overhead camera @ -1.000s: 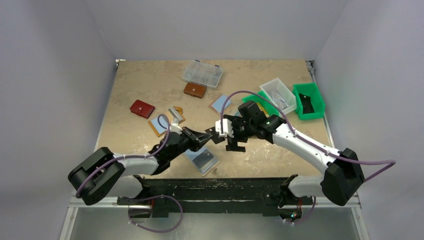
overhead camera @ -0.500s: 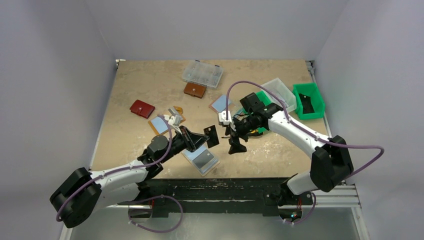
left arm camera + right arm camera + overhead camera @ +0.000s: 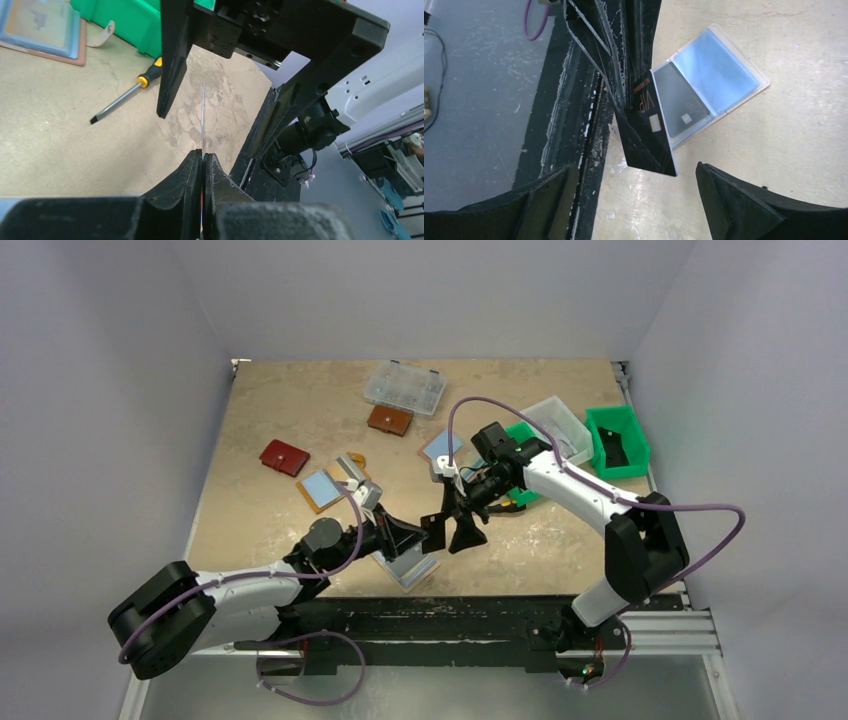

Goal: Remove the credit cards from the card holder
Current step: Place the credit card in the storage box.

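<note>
**Asker:** Where is the card holder?

**Me:** It lies flat and open on the tan stone-patterned desk [image 3: 270, 530], near the front edge. It is a small beige-edged folding card holder [image 3: 719, 65] with pale blue clear sleeves. A dark grey card [image 3: 680, 104] sits in one of the sleeves.

**Asker:** What lies to the left of it?

**Me:** Well to its left and farther back is a closed red wallet [image 3: 284, 457] with a snap tab. Nearer the holder, also to its left and back, is an open tan-rimmed wallet [image 3: 320, 488] with a pale blue inside.

**Asker:** And your left tool?

**Me:** My left tool [image 3: 203, 159] hangs just above the holder. Its fingers are pressed together on one end of a black credit card [image 3: 646, 130] that has "VIP" in coppery letters and a small chip. The card is held up off the desk, just past the holder's right side.

**Asker:** And the right one?

**Me:** My right tool [image 3: 634, 172] is just to the right of the holder with its fingers spread wide. One finger stands on each side of the black credit card, and neither touches it.

**Asker:** What is farther right?

**Me:** To the holder's right and farther back, a screwdriver [image 3: 125, 97] with a yellow-and-black handle lies on the desk. It is just beside a green plastic bin [image 3: 130, 25].
</note>
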Robot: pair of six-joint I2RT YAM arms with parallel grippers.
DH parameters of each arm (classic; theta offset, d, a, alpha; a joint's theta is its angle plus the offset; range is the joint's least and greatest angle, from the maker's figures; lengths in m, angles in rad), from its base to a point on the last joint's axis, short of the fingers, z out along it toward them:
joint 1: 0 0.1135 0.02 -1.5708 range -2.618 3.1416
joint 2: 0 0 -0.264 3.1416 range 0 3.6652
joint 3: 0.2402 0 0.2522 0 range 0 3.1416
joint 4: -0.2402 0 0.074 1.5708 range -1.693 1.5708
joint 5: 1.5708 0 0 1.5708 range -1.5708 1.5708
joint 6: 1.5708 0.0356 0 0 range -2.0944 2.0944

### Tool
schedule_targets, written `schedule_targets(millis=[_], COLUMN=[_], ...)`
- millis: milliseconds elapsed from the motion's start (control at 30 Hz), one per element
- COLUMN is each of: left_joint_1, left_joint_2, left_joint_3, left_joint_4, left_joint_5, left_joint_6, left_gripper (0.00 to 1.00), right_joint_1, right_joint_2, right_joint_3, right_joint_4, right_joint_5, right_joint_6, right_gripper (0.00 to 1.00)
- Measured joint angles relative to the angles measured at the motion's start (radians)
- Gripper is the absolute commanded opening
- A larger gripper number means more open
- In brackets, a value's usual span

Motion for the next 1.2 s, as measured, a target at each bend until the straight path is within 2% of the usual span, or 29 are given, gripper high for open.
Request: schedule_targets(millis=[67, 167, 267, 333, 500, 600, 700, 867, 1000, 1033, 1133, 1200], left_joint_1=[-0.013, -0.021, -0.023, -0.023, -0.029, -0.029, -0.029, -0.029, -0.029, -0.029, -0.029, -0.029], left_joint_2=[0.018, 0.031, 0.036, 0.037, 0.04, 0.046, 0.045, -0.006, -0.113, -0.148, -0.264, -0.348], left_joint_3=[0.0, 0.0, 0.0, 0.0, 0.0, 0.0, 0.0, 0.016, 0.032, 0.036, 0.052, 0.065], left_joint_4=[0.015, 0.028, 0.031, 0.031, 0.04, 0.039, 0.037, -0.054, -0.171, -0.207, -0.329, -0.417], left_joint_5=[0.008, 0.014, 0.015, 0.017, 0.026, 0.029, 0.029, -0.007, -0.06, -0.079, -0.146, -0.199], left_joint_6=[0.01, 0.014, 0.019, 0.019, 0.02, 0.02, 0.019, 0.021, 0.035, 0.039, 0.052, 0.058], left_gripper=[0.0, 0.0, 0.0, 0.0, 0.0, 0.03, 0.2, 0.41, 0.58, 0.65, 0.83, 0.89], right_joint_1=[0.0, 0.0, -0.001, -0.001, -0.007, -0.007, -0.007, -0.007, -0.024, -0.036, -0.099, -0.156], right_joint_2=[0.009, 0.009, 0.009, 0.01, 0.033, 0.039, 0.04, 0.04, 0.035, 0.028, -0.016, -0.059], right_joint_3=[0.0, 0.005, 0.008, 0.014, 0.032, 0.034, 0.036, 0.046, 0.05, 0.05, 0.05, 0.05], right_joint_4=[-0.015, -0.039, -0.053, -0.063, -0.075, -0.084, -0.09, -0.108, -0.113, -0.113, -0.111, -0.113], right_joint_5=[-0.014, -0.039, -0.057, -0.061, -0.062, -0.063, -0.06, -0.042, 0.002, 0.014, 0.059, 0.083], right_joint_6=[-0.004, -0.016, -0.029, -0.03, -0.038, -0.037, -0.038, -0.05, -0.055, -0.055, -0.055, -0.056], right_gripper=[0.89, 0.7, 0.4, 0.26, 0.03, 0.0, 0.0, 0.0, 0.0, 0.0, 0.0, 0.0])
